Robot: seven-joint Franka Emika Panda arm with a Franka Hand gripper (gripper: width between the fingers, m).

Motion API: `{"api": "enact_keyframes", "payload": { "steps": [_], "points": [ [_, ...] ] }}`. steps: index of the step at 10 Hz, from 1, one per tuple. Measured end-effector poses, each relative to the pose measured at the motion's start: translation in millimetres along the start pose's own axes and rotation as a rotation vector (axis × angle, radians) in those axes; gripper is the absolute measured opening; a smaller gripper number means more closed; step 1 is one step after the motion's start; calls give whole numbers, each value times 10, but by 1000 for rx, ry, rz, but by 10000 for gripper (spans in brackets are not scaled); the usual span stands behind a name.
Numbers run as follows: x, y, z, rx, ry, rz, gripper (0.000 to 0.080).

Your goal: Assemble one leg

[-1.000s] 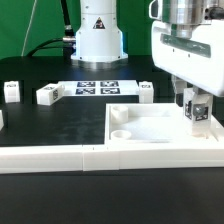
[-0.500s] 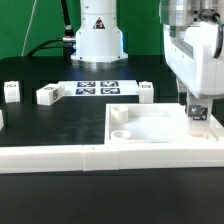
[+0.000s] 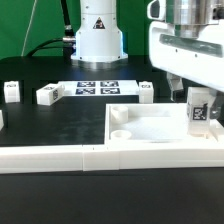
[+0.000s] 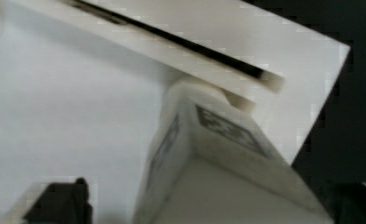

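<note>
Exterior view: claw (image 3: 194,89) open, holding nothing, above leg (image 3: 201,108) standing on white panel (image 3: 150,131).

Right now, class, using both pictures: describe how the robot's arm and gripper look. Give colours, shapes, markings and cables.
The arm ends in a broad, blocky white housing under a grey metallic cylinder. The gripper has short dark fingers, far narrower than the housing. The base behind is a rounded white column with a small dark mark. Black cables run to the arm's base.
</note>
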State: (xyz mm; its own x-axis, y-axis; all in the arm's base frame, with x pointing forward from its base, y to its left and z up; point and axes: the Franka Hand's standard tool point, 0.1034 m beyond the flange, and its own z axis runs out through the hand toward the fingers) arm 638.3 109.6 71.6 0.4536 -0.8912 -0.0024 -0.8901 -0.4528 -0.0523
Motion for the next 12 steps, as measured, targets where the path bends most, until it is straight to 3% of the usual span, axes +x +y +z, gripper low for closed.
{"api": "enact_keyframes", "payload": {
  "steps": [4,6,10,11,12],
  "points": [
    [12,-10,-10,2,1,-470,649],
    [-37,-29,-13,-15,19,-727,649],
    [3,-37,-15,-16,35,-1041,649],
    [5,-36,-14,-16,35,-1041,523],
    [5,-36,-13,-16,35,-1040,523]
  ]
}}
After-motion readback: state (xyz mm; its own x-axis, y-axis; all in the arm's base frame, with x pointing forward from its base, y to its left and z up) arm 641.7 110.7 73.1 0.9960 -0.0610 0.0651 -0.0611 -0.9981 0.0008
